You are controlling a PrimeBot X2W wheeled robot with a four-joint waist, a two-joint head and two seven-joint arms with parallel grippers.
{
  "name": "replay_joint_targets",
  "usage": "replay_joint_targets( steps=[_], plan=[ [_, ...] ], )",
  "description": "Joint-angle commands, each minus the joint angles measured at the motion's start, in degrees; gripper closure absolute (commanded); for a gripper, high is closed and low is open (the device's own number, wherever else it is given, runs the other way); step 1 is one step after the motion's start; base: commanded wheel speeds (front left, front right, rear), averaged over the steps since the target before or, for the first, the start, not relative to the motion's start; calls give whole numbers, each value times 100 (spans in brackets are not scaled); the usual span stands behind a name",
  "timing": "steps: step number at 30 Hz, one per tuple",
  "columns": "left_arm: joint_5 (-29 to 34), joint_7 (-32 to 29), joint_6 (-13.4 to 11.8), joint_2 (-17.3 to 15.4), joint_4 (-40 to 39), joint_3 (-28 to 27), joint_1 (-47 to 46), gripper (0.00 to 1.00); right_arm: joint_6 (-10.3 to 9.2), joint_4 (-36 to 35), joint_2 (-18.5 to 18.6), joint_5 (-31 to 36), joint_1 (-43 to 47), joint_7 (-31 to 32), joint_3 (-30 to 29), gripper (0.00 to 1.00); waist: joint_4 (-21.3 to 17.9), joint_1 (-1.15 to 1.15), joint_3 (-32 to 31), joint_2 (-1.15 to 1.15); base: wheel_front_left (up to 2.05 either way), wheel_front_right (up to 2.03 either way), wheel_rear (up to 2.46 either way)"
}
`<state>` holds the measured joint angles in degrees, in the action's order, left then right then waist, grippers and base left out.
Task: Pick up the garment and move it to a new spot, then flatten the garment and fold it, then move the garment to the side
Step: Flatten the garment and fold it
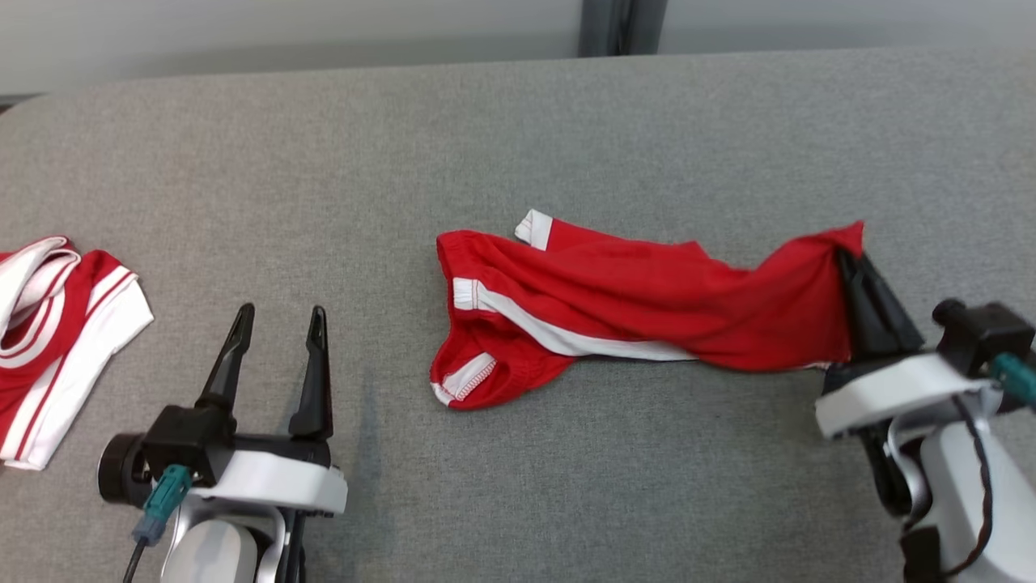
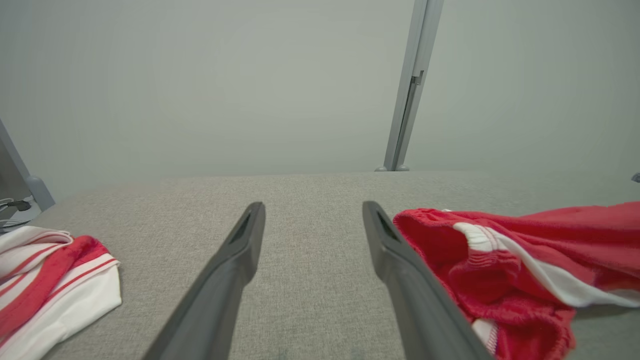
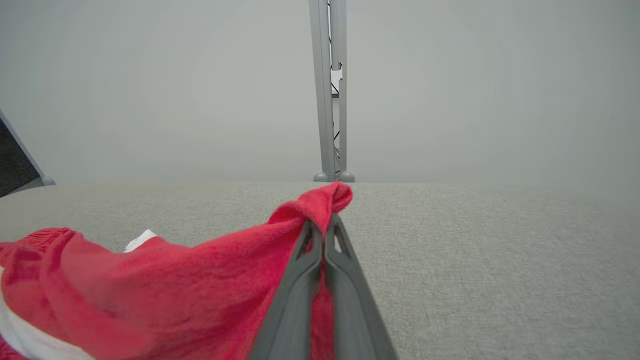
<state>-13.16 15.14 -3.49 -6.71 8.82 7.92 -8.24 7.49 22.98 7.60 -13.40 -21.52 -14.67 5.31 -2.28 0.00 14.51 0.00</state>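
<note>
The garment (image 1: 631,304) is a pair of red shorts with white side stripes, lying crumpled across the middle of the grey table. My right gripper (image 1: 850,259) is shut on the garment's right end, which is lifted into a peak; in the right wrist view the red cloth (image 3: 310,210) is pinched between the two closed fingers (image 3: 320,235). My left gripper (image 1: 279,312) stands open at the lower left, well left of the garment, with nothing between its fingers. From the left wrist view the garment's waistband (image 2: 475,245) lies just right of the right finger.
A second red-and-white garment (image 1: 57,340) lies bunched at the table's left edge, also seen in the left wrist view (image 2: 50,280). A grey post (image 1: 623,24) stands behind the table's far edge. Bare grey tabletop (image 1: 518,138) stretches beyond the shorts.
</note>
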Motion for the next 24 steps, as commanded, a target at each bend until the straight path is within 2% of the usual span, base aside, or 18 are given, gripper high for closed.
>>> replay_joint_targets(
  steps=[1,10,16,17,18,19,24],
  plan=[
    [36,-1,33,-12,-28,4,-138,0,1,56,86,-8,-170,-38,-35,100,54,0,144,0,0,0,0],
    [177,-1,143,111,-136,104,-604,0,1,859,418,-297,-1466,-58,29,100,264,0,661,0,0,0,0],
    [220,-1,223,184,-157,118,-739,0,1,1615,451,-625,-2029,-58,71,100,355,0,804,0,0,0,0],
    [227,-1,234,194,-153,118,-753,0,1,1736,443,-670,-2095,-59,101,82,364,0,812,0,0,0,0],
    [237,-1,245,204,-148,116,-762,0,1,1791,435,-699,-2168,-59,115,52,369,0,815,0,0,0,0],
    [246,-1,249,212,-141,113,-765,0,1,1817,428,-715,-2189,-60,125,0,372,0,811,0,0,0,0],
    [261,-1,278,238,-106,76,-709,0,1,1677,381,-713,-1998,-59,135,0,331,0,728,0,0,0,0]
  ],
)
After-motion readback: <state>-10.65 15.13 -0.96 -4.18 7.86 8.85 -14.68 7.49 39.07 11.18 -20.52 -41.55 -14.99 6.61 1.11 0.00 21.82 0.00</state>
